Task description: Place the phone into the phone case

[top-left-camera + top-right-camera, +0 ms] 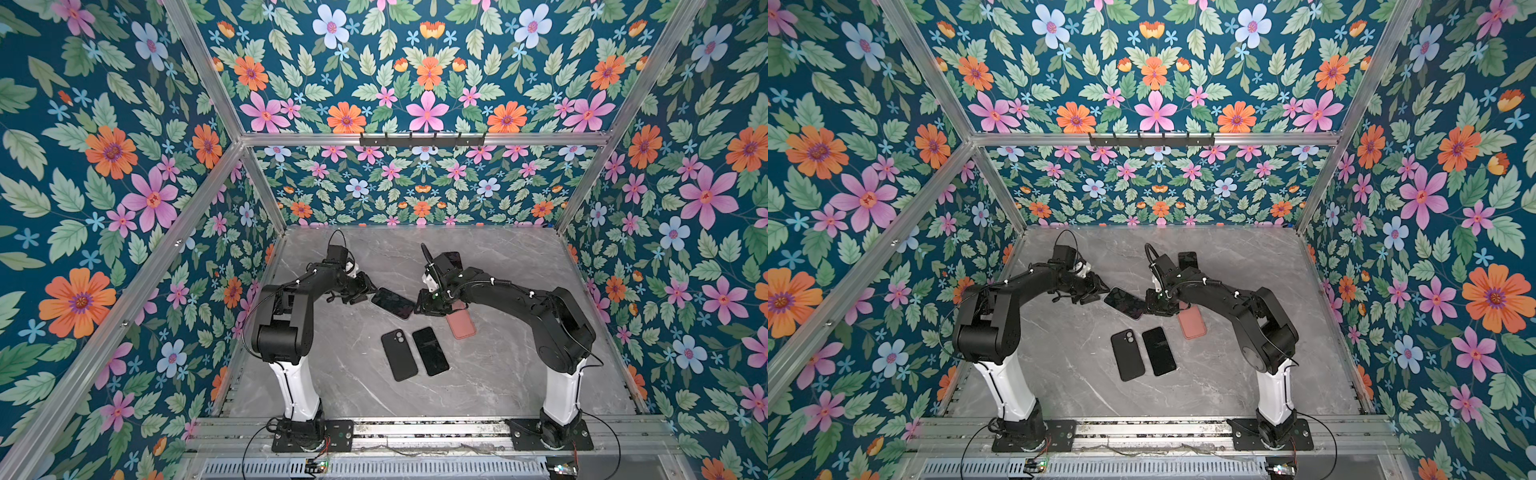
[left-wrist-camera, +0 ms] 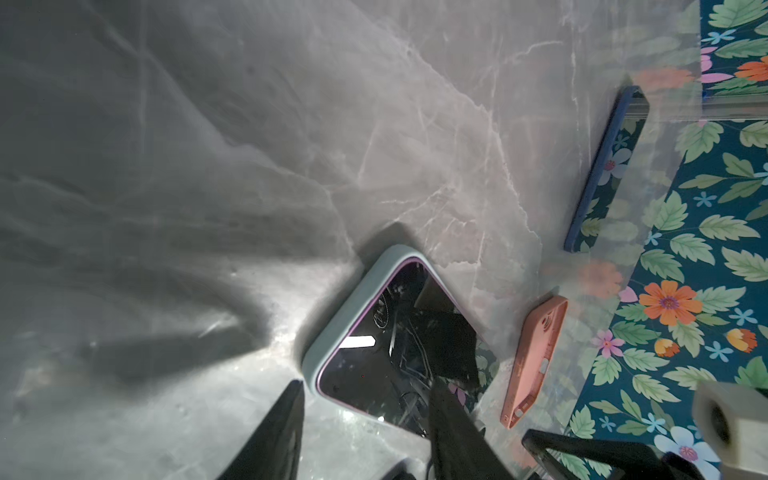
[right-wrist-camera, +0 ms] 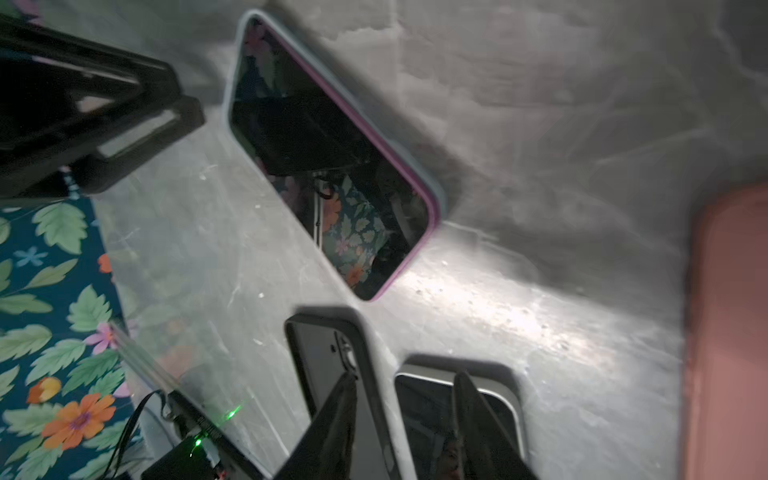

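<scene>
A dark-screened phone (image 1: 392, 303) with a pink rim lies on the marble table only partly inside a pale grey-blue phone case (image 2: 332, 328), between the two grippers in both top views. My left gripper (image 1: 371, 293) stands open at one end of it. In the left wrist view one finger (image 2: 453, 428) hangs over the screen and the other sits beside the case's corner. My right gripper (image 1: 418, 309) is open at the opposite end, holding nothing. Its fingertips (image 3: 338, 411) hover apart by that end of the pink-rimmed phone.
A black case (image 1: 399, 355) with a camera cutout and a black phone (image 1: 431, 351) lie side by side nearer the front. A pink case (image 1: 462, 326) lies partly under the right arm. Another phone (image 1: 454, 259) in a blue case rests at the back.
</scene>
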Robot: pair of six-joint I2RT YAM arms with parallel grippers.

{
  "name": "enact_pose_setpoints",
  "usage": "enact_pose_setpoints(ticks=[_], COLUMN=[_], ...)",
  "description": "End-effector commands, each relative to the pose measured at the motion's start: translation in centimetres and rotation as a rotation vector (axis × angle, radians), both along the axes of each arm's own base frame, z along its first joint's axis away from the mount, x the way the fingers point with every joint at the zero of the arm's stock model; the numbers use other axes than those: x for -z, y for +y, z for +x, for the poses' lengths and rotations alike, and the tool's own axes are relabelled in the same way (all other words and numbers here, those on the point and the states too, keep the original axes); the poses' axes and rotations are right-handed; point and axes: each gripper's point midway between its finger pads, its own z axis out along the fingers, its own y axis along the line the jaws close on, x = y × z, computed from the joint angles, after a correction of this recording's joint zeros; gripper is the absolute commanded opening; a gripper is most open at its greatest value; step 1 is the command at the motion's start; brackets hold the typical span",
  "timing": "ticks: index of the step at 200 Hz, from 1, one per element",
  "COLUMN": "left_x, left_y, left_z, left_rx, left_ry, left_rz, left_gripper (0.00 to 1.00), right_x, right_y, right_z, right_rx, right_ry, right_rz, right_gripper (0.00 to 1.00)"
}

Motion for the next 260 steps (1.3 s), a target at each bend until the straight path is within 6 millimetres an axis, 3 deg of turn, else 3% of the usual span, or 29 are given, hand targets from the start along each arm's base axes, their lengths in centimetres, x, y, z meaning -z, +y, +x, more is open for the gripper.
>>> enact_pose_setpoints(ticks=[1,38,95,260], left_x=[0.3,1.3,2.0,2.4], left_y=[-0.1,-0.3,-0.6,-0.8], left_z=[0.7,1.5,1.8,1.3], left_rx=[0.010,0.003,0.004,0.013], left_ry=[-0.002,0.020,0.039,0.045], left_rz=[-0.001,-0.002,-0.012,-0.019], left_gripper=[0.54,0.58,0.55,0.46], right_x=[0.5,1.2,2.0,2.1], right_y=[0.4,2.7,4.7,6.1], right_z=[-1.0,-1.2,-0.4,-0.1], right_rx=[0.124,0.145,0.103,0.073], right_ry=[0.072,0.079,0.097,0.099], right_rz=[-0.011,0.001,0.047,0.052], right_gripper=[0.43,0.44,0.44,0.25])
